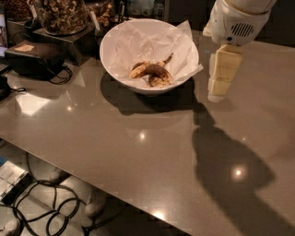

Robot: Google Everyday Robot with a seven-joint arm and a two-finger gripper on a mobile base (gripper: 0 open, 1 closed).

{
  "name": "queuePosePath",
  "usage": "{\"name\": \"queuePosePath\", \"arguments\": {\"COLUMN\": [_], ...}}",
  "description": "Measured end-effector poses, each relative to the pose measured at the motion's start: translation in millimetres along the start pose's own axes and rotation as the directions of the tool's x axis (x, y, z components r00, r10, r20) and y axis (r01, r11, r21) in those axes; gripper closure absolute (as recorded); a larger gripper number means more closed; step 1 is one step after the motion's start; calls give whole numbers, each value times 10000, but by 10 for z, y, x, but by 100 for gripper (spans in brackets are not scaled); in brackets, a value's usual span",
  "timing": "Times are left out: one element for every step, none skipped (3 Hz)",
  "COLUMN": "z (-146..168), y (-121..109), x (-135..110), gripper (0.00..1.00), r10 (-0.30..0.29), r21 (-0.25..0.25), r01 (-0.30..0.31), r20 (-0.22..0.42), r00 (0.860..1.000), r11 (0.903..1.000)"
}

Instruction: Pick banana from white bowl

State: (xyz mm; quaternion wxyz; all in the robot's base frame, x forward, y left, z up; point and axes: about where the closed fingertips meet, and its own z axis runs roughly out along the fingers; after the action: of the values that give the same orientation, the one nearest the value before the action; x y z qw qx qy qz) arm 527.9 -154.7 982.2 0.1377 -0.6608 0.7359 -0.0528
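The white bowl (110, 60) stands on the grey counter at the upper middle, lined with crumpled white paper. The banana (152, 72) lies at the bottom of the bowl, dull yellow with dark brown patches and a dark stem pointing up right. The gripper (219, 87), cream fingers under a white wrist housing, hangs above the counter just right of the bowl's rim, level with the bowl and apart from it. It holds nothing that I can see.
A glass jar of brown snacks (60, 14) stands on a dark box at the upper left, with a black device (32, 57) and cable beside it. The counter's front edge (92, 177) runs diagonally; cables lie on the floor below left.
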Motion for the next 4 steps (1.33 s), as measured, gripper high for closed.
{"name": "queuePosePath", "arguments": {"z": [55,46,52,29], "y": [-263,-304,-369,-624], "x": [-204,-247,-306,-534], "gripper": [0,0,0,0], "r10": [-512,-512,-594,-1218], "r21": [75,286,484,716], "r01": [512,508,573,1182], "r20": [14,157,420,475], "r00": [9987,9986,9974,9914], "r11": [9987,9983,9972,9904]}}
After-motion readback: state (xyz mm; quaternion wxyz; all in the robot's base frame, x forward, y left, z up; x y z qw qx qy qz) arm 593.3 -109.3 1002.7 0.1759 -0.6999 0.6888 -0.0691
